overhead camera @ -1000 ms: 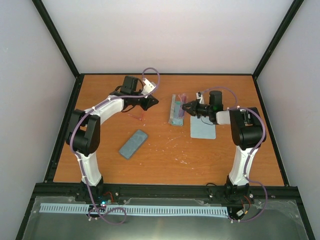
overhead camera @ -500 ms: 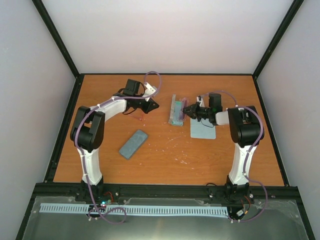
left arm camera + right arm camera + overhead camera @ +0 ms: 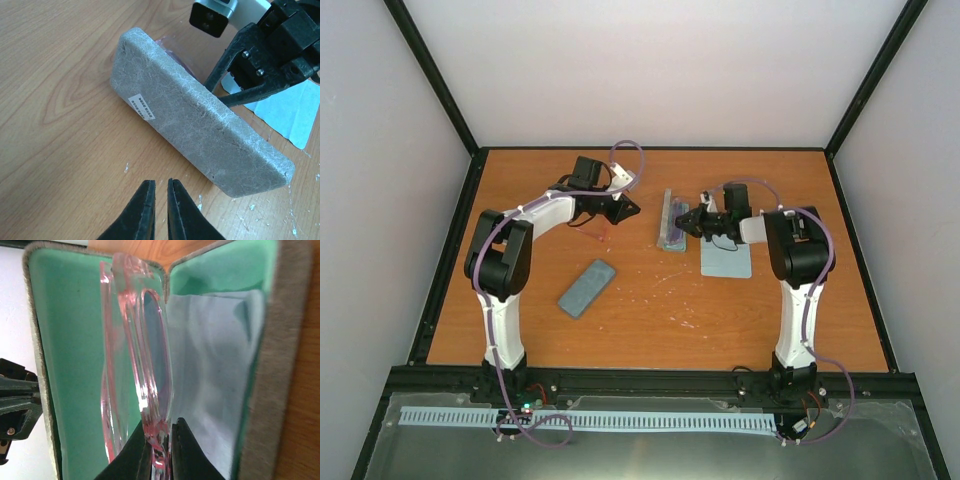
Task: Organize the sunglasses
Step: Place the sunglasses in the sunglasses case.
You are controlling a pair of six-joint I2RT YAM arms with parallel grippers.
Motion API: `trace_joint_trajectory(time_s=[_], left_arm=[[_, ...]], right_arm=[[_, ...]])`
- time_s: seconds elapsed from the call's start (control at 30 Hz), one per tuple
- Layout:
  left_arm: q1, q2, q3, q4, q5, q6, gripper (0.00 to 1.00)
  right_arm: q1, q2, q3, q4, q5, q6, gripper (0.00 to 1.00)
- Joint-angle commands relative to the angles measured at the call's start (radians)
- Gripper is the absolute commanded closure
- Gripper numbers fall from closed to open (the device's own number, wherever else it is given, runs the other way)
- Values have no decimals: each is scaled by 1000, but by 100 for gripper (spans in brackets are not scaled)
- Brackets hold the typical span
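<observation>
The right gripper (image 3: pixel 159 437) had eased the sunglasses (image 3: pixel 145 365) deeper into the open case (image 3: pixel 70 340), pinching their frame. Stowing looked nearly complete. The left gripper (image 3: pixel 160 192) hovered nearly closed, empty.

One small printed label, and its wording cannot be read.

In the left wrist view, a little white label (image 3: pixel 142 106) is stuck on the broad outer face of the grey, felt-like case (image 3: pixel 200 135). It sits close to the long edge that faces the left gripper (image 3: pixel 160 197). It carries two short rows of dark print running along that edge, too small and blurred to make out. Nothing legible shows in the top or right wrist views.
</observation>
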Motion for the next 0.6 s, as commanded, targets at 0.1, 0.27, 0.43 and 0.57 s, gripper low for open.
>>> trace_joint_trajectory(time_s=[0.1, 0.27, 0.43, 0.57], left_arm=[[0, 14, 43, 12, 25, -11, 89], [0, 18, 42, 14, 30, -15, 89], [0, 16, 44, 19, 37, -22, 89], [-2, 12, 46, 19, 37, -22, 89]], right_arm=[[25, 23, 48, -117, 14, -72, 95], [25, 11, 76, -244, 43, -136, 91], [24, -11, 108, -339, 80, -178, 81], [23, -28, 139, -403, 107, -208, 74]])
